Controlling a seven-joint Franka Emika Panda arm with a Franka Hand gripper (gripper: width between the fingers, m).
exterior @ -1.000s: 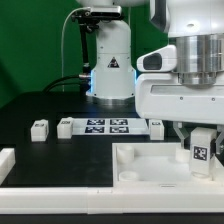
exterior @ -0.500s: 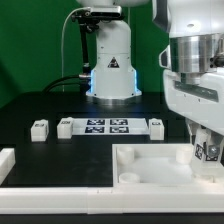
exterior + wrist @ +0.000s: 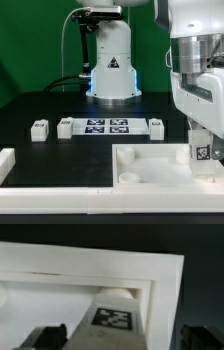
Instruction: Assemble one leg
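Leg (image 3: 200,146) upright, long axis vert., tag (image 3: 200,154) facing exterior cam; tool (image 3: 122,339) released, gap each side.

Tray-like piece (image 3: 150,168) at front of surface (image 3: 40,105), toward the exterior view's right. Leg (image 3: 200,150) upright in its corner on that side, between fingers (image 3: 52,336), touching neither. Behind tray-like piece: marker board (image 3: 105,126) mid-surface, small blocks (image 3: 40,128) on both sides of it, robot base (image 3: 110,70) furthest back.
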